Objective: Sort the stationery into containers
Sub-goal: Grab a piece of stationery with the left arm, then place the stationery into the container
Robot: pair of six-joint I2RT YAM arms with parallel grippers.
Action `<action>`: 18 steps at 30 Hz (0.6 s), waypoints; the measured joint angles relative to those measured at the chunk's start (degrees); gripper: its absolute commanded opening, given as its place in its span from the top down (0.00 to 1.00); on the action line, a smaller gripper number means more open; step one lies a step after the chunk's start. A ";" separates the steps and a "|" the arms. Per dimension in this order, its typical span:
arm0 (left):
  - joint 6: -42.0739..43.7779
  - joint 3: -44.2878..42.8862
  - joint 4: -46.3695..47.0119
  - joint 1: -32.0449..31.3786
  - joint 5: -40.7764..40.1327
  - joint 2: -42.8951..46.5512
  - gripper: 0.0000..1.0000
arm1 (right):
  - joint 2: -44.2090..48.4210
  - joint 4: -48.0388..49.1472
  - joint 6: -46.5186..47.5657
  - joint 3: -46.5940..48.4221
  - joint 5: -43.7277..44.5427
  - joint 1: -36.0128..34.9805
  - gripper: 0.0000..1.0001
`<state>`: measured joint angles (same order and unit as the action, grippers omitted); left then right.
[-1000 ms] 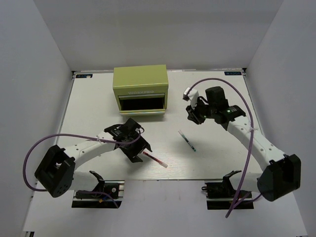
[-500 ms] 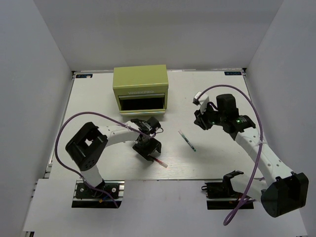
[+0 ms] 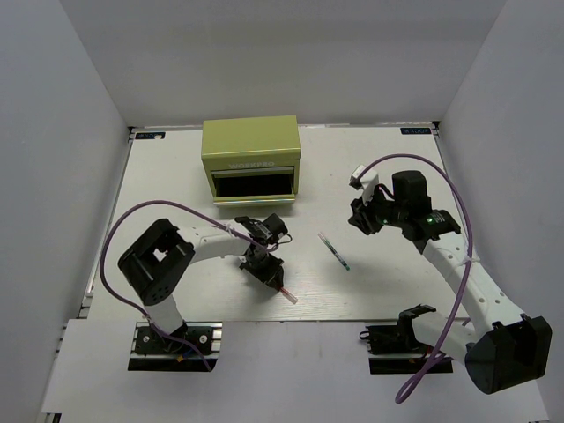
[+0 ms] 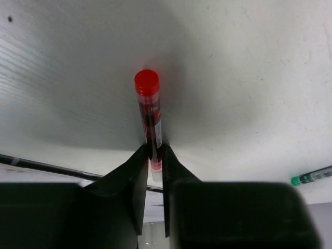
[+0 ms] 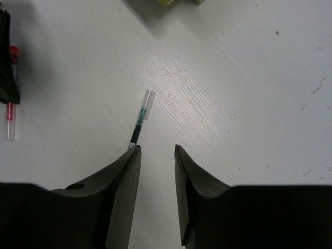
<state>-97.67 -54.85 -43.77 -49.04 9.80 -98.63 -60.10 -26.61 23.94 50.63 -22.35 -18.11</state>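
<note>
Olive chest lettering reads WORKPRO; left gripper pinches red pen; right gripper parted, empty.

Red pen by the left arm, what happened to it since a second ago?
The left end effector swung in over the thin red pen and closed on it. The right end effector drew back slightly. The thin dark green-tipped pen and the olive-green metal chest stayed put.

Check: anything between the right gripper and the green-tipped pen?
Nothing. The top external view shows only bare table between the right gripper and the green-tipped pen; the right wrist view agrees.
</note>
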 measured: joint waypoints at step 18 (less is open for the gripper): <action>10.25 -21.11 -1.77 6.95 -24.15 2.84 0.95 | 0.02 -0.48 1.38 -1.05 -3.06 0.87 0.39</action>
<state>-87.42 -75.96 -45.54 -42.09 -14.35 -95.79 -60.07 -27.09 25.32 49.58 -25.41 -17.23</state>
